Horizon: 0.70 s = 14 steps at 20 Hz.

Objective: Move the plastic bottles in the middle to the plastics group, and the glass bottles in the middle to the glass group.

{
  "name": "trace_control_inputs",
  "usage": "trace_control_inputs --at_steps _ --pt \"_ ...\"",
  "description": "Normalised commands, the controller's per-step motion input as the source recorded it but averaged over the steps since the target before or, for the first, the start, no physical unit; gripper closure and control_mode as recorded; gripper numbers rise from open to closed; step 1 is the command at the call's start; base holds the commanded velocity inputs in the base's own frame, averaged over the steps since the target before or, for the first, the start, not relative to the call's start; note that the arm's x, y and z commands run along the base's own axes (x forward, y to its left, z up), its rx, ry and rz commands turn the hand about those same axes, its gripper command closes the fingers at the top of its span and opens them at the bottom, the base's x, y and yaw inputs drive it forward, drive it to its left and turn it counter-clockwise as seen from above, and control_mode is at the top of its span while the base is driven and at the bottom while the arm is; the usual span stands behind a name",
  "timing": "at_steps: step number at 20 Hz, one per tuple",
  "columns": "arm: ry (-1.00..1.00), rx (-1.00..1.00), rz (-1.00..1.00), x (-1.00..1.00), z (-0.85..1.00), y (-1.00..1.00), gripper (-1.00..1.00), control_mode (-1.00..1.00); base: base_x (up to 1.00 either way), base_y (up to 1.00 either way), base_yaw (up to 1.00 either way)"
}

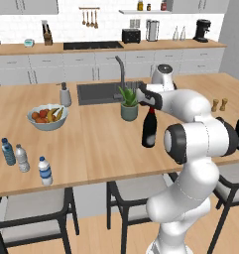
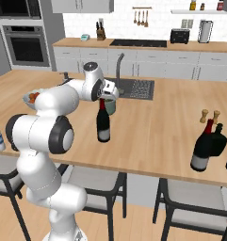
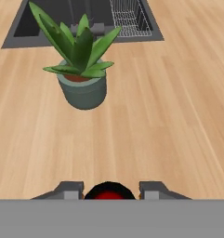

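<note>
Here, tool [image 3: 108, 193] open around wine bottle [image 1: 149, 130] top, potted plant [image 1: 129, 105] just behind, sink [image 1: 97, 92] beyond.

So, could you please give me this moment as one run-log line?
stage: grasping | end effector: closing around red top of wine bottle | bottle: upright on island counter | near: potted plant

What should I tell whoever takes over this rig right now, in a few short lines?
Tool: fingers flank the red top of the middle wine bottle; grip not confirmed, bottle stands on the island.
Glass group: dark bottles at the right end.
Plastics: three small water bottles near the left front edge.
Done: the white-capped bottle appears to stand by the plastics group.
Left: carry this wine bottle to the glass group.
</note>
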Motion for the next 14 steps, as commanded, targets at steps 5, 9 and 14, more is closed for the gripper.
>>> trace_control_inputs --at_steps 5,9,14 --pt "0.00 0.00 0.00 0.00 0.00 0.00 1.00 -1.00 0.00 0.00 0.00" --pt "-0.01 0.00 0.00 -0.01 0.02 0.00 1.00 -1.00 0.00 0.00 0.00" --pt "-0.03 0.00 -0.01 -0.20 0.57 -0.04 1.00 -1.00 0.00 0.00 0.00"
